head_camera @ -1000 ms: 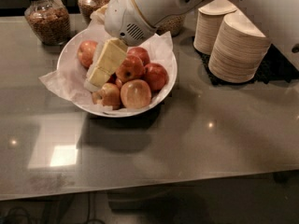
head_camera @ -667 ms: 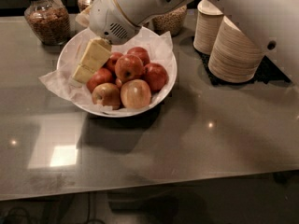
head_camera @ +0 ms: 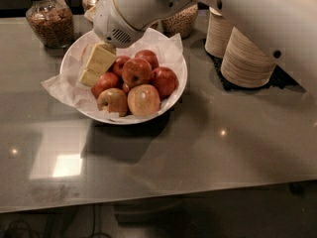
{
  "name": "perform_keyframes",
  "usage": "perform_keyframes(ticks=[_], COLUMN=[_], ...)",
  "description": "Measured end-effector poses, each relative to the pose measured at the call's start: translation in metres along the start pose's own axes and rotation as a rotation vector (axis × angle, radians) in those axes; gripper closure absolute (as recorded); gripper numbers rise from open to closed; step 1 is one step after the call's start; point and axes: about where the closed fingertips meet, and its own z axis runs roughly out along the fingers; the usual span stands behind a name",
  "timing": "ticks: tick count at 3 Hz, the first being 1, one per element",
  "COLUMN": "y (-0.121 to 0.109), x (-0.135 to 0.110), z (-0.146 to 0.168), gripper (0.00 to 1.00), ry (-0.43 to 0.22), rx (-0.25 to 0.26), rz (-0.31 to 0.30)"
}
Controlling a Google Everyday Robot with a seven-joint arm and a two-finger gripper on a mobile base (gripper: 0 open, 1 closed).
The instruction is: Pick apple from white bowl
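The white bowl (head_camera: 172, 101), lined with crinkled white paper, stands on the grey table left of centre. It holds several apples: deep red ones (head_camera: 164, 81) at the middle and right, and two paler yellow-orange ones (head_camera: 143, 99) at the front. My gripper (head_camera: 96, 66), cream-coloured below a white wrist, reaches down into the left part of the bowl, touching the pile next to a red apple (head_camera: 105, 82). It covers that side of the bowl. The lighter orange-red apple does not show; it is hidden behind the gripper.
Two stacks of beige paper bowls (head_camera: 246, 59) stand on a dark mat at the right. Glass jars of grains (head_camera: 49, 19) (head_camera: 181, 19) stand at the back. My white arm crosses the upper right. The table's front edge runs along the bottom.
My gripper has moved left from the middle of the pile to the bowl's left side. It now covers the lighter apple that showed there a second ago.
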Motion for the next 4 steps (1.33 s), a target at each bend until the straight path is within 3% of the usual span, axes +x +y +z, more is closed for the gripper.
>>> perform_keyframes(ticks=[2,4], y=[-0.027,-0.044], x=[0.026,0.041], z=[0.016,0.028], gripper=[0.20,0.24], ry=[-0.008,-0.030], rx=[0.101,0.158], rz=[0.046,0.110])
